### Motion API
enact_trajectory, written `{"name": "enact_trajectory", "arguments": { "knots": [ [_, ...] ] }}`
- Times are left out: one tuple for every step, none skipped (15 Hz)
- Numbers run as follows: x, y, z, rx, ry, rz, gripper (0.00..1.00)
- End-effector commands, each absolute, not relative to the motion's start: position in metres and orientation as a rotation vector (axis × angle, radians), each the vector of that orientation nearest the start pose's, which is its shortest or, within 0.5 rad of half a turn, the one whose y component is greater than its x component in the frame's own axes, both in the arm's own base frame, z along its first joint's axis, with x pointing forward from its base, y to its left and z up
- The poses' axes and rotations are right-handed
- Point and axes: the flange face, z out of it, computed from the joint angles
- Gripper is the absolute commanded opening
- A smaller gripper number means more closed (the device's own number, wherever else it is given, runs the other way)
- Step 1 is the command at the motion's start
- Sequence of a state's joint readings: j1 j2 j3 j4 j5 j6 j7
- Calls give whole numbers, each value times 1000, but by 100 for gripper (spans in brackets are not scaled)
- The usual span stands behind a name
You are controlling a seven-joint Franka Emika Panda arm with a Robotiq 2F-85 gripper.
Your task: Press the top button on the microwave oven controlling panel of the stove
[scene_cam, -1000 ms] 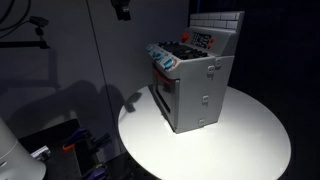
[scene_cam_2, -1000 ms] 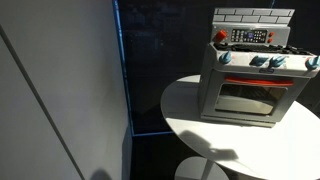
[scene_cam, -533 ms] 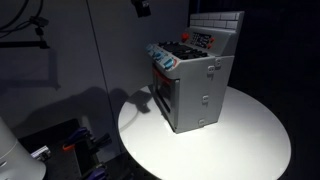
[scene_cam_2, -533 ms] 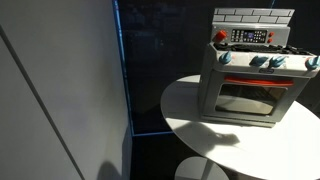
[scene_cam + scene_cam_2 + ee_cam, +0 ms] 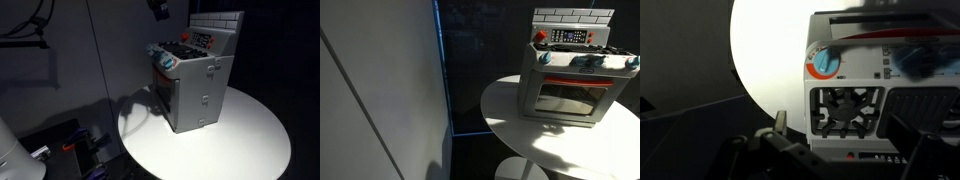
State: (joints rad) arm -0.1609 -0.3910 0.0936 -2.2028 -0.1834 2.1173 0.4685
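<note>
The small grey toy stove [image 5: 196,88] stands on a round white table in both exterior views [image 5: 570,88]. Its white tiled backboard carries the small dark microwave oven controlling panel [image 5: 203,41], which has red and white marks [image 5: 570,36]. My gripper [image 5: 158,8] hangs at the top edge of an exterior view, above and beside the stove's front. In the wrist view my gripper [image 5: 840,122] is open, with its fingers spread over the stove top [image 5: 845,105]. A strip of the panel [image 5: 878,157] shows at the bottom edge.
The round white table [image 5: 225,145] has a nearby edge [image 5: 505,125]. A tall grey wall panel [image 5: 380,90] stands beside it. Dark clutter lies beside the table, and cables hang above it. Blue knobs [image 5: 582,61] line the stove's front.
My gripper has moved along the top of an exterior view towards the stove. Its shadow on the table has moved towards the stove too.
</note>
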Motion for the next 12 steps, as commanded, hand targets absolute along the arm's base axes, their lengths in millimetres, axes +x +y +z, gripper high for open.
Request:
{"name": "enact_trajectory", "arguments": {
  "knots": [
    [465,-35,569,-3148,751,-550,100],
    [465,-36,570,-3147,753,-551,100],
    [465,-36,570,-3146,753,-552,100],
    [465,-36,571,-3146,754,-554,100],
    [465,-36,571,-3146,754,-555,100],
    [465,-36,571,-3145,754,-556,100],
    [467,-37,571,-3142,759,-548,100],
    [471,-39,570,-3139,796,-573,100],
    [473,-40,570,-3134,799,-586,100],
    [476,-40,569,-3131,818,-601,100],
    [480,-40,569,-3126,825,-620,100],
    [483,-41,568,-3120,841,-642,100]
  ]
}}
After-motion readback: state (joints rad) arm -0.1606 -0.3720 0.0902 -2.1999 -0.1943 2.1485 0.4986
